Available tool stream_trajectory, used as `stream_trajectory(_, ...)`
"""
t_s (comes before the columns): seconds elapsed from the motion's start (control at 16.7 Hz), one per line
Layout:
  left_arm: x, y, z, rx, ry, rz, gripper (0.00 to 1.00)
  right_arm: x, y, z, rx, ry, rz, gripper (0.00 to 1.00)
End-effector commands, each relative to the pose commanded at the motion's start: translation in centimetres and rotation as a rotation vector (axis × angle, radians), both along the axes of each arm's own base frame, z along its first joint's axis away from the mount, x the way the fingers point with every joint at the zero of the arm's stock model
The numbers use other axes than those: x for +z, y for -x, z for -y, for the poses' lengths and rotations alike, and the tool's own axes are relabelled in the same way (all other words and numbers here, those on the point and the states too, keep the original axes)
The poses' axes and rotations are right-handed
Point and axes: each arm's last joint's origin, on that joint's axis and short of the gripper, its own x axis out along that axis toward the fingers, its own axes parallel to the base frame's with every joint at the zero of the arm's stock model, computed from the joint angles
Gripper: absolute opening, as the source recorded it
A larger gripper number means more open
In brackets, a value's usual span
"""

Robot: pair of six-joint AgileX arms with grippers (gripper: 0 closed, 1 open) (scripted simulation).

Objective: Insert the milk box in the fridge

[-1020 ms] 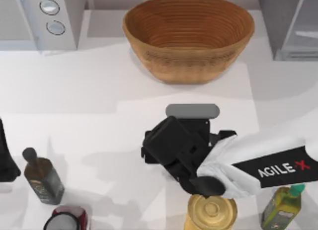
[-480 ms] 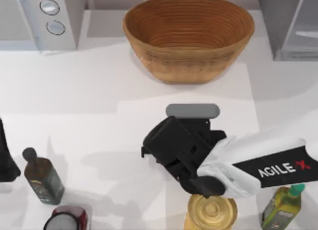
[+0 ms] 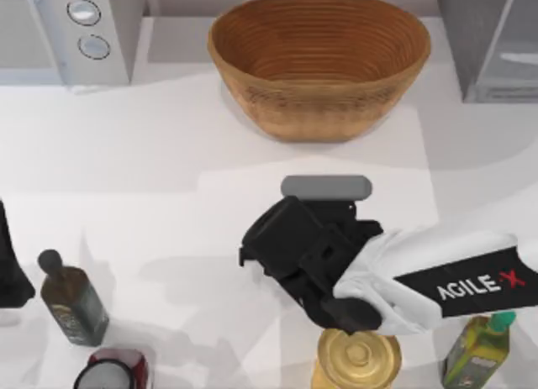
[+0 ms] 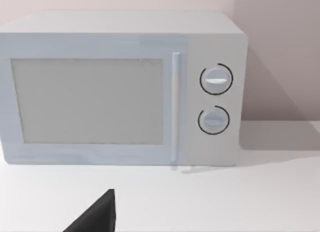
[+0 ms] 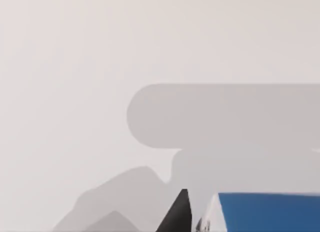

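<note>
The right arm (image 3: 454, 280) reached in from four o'clock toward table centre, while the left arm (image 3: 10, 267) sat parked at nine o'clock.

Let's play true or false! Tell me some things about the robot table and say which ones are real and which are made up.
1. The basket sits at the back of the table, in the middle. True.
2. The right end effector hangs over the basket. False: it is over the bare table in front of the basket.
3. The microwave has two round dials. True.
4. The dark bottle lies flat on its side. False: it stands upright near the table's left front.
5. The fridge is at the back right corner. True.
6. The milk box has a red top. False: the part seen by the right wrist camera is blue.
</note>
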Motion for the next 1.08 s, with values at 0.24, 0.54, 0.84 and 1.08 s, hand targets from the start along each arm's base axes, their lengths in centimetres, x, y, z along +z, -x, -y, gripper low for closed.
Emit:
stream_trajectory(0.24, 0.0, 0.0, 0.0, 0.000, 0.000, 0.000, 1.00, 0.0, 0.0, 0.0, 0.000, 0.000, -0.001, 0.00)
stream_trajectory(0.54, 0.0, 0.0, 0.0, 0.000, 0.000, 0.000, 1.00, 2.5, -1.9, -0.2, -0.023, -0.002, -0.032, 0.00)
stream_trajectory(0.84, 0.0, 0.0, 0.0, 0.000, 0.000, 0.000, 1.00, 11.5, -2.3, -0.8, -0.033, -0.090, 0.013, 0.00)
stream_trajectory(1.08, 0.0, 0.0, 0.0, 0.000, 0.000, 0.000, 1.00, 14.7, -1.0, 0.2, -0.033, -0.051, 0.006, 0.00)
